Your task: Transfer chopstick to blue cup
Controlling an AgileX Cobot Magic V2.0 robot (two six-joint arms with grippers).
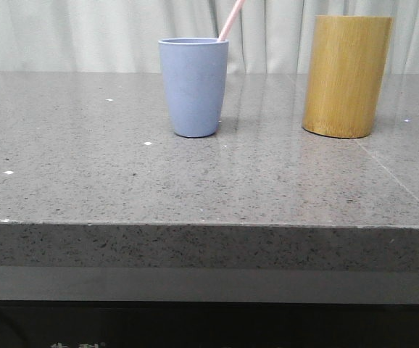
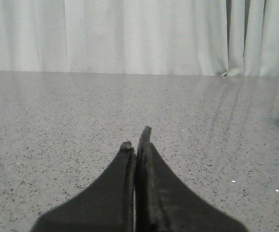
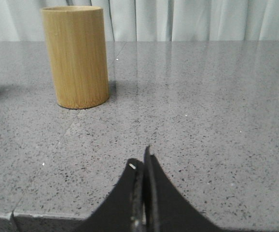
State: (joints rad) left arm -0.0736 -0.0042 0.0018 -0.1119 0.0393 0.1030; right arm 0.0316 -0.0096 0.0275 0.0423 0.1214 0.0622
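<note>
- Front view, item one: you have the blue cup [image 1: 193, 87] standing upright on the grey speckled desk [image 1: 195, 181], left of centre and toward the far side.
- Front view, item two: the chopstick [image 1: 230, 19] stands in the blue cup, leaning to the right over the rim; its pale pink shaft runs out past the upper edge of the picture, so you cannot see its top end.
- Front view, item three: a bamboo cylinder [image 1: 346, 75], yellow-brown and taller than the cup, stands upright to the right of the cup, well apart from it.
- Front view, item four: pale pleated curtains [image 1: 72, 32] hang behind the desk.
- Left wrist view, item one: your left claw [image 2: 136, 140] has its two dark fingers pressed together with nothing between them, low over bare desk.
- Left wrist view, item two: a sliver of the blue cup shows at the picture's edge, well apart from the claw.
- Right wrist view, item one: your right claw [image 3: 139, 158] is likewise closed tight, fingers touching, holding nothing, near the desk's front edge.
- Right wrist view, item two: the bamboo cylinder stands upright ahead of this claw, well apart, casting a soft shadow on the desk.
</note>
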